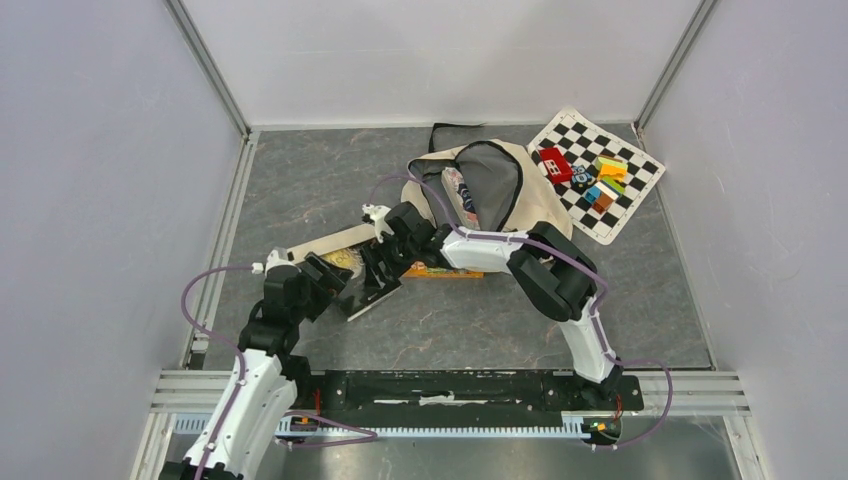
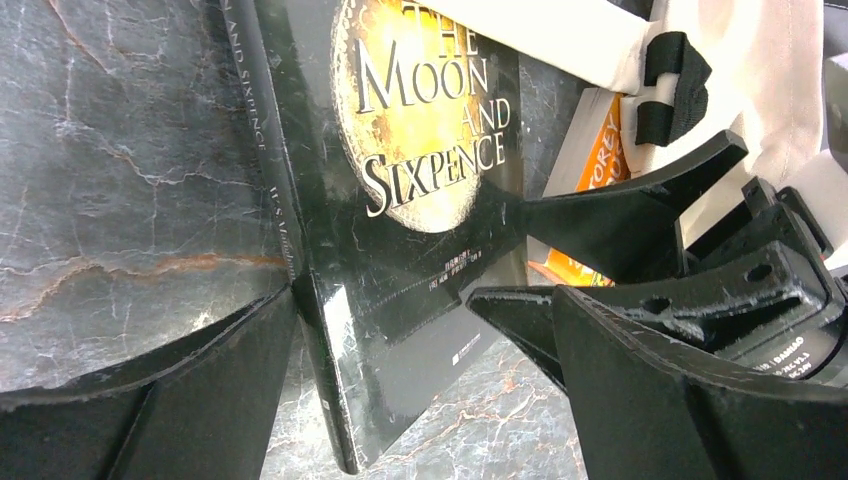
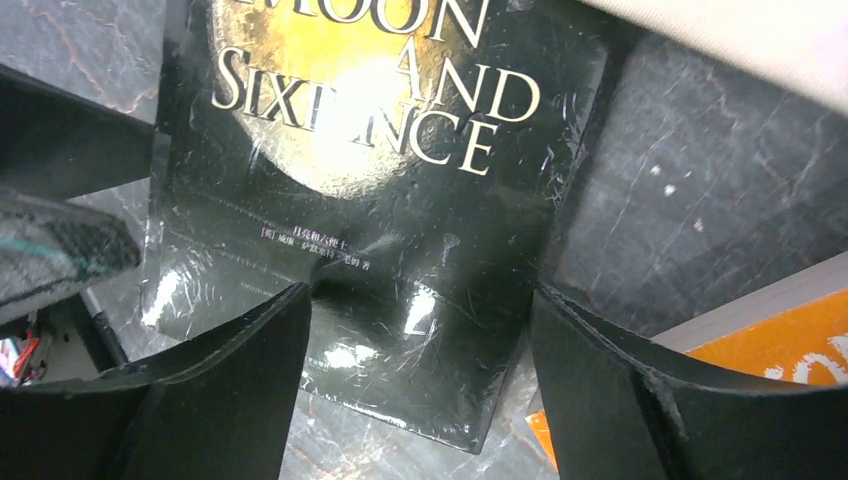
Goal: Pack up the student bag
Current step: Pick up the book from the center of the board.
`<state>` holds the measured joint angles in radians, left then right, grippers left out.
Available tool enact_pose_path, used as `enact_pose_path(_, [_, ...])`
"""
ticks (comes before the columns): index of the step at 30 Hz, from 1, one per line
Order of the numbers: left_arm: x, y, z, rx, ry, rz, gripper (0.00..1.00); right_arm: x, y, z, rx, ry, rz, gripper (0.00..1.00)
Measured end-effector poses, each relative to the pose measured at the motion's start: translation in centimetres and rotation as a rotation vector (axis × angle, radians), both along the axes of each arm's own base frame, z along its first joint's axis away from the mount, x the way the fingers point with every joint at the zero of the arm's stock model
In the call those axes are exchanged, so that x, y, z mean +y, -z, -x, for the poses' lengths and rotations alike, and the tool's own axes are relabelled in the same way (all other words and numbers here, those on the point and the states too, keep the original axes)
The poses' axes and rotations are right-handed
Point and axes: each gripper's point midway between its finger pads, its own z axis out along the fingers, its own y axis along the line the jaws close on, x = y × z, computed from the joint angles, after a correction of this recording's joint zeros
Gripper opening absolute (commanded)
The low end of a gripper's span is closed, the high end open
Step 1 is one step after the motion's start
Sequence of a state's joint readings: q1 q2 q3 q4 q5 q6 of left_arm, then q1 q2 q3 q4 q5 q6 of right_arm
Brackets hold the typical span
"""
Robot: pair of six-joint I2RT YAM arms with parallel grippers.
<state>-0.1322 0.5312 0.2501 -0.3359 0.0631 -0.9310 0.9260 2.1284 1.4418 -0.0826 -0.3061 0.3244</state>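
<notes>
Two pairs of fingers [image 3: 215,400] are at a book [image 3: 400,250]; student bag [image 1: 538,205] lies beyond

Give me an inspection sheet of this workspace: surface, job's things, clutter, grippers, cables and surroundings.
Surface: grey marbled table.
Job's things: student bag lying open at the far side, grey lining showing; black book and orange book outside it.
Clutter: checkered mat with small coloured blocks, right of the bag.
Grippers: left gripper and right gripper both open, each at the black book.
Cables: purple cables along both arms.
Surroundings: pale walls; aluminium rail at the near edge.
</notes>
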Motion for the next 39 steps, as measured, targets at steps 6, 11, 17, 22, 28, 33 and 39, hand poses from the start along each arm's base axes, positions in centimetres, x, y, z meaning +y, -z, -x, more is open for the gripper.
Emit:
enact_pose_path(6, [-0.1,-0.5,0.2,-0.002,0.005,0.008,1.0,-0.9,-0.3,1.9,0.024,-0.016,-0.037,0.89])
enact_pose_path(11, [-0.1,-2.1,-0.1,-0.064,-0.007,0.028,1.0,-0.9,-0.4,2.2,0.034,-0.014,-0.056,0.89])
enact_pose_path(17, [-0.1,-2.8,-0.3,-0.08,-0.019,0.042,1.0,-0.9,-0.5,2.3,0.055,-0.003,-0.066,0.89])
enact_pose_path(22, [-0.1,-3.1,-0.5,-0.088,-0.026,0.055,1.0,-0.9,-0.5,2.3,0.065,0.006,-0.067,0.88])
enact_pose_path(28, [-0.4,-4.1,-0.9,-0.118,-0.026,0.085,1.0,-1.6,-0.7,2.9,0.089,0.022,-0.069,0.94])
enact_pose_path(33, [-1.5,-6.3,-2.2,-0.185,0.019,0.126,1.0,-2.5,-1.0,4.0,0.101,0.001,-0.071,0.98])
enact_pose_path(39, [-4.0,-10.7,-3.8,-0.317,0.14,0.224,1.0,-2.4,-0.8,4.9,0.046,-0.097,-0.087,0.98])
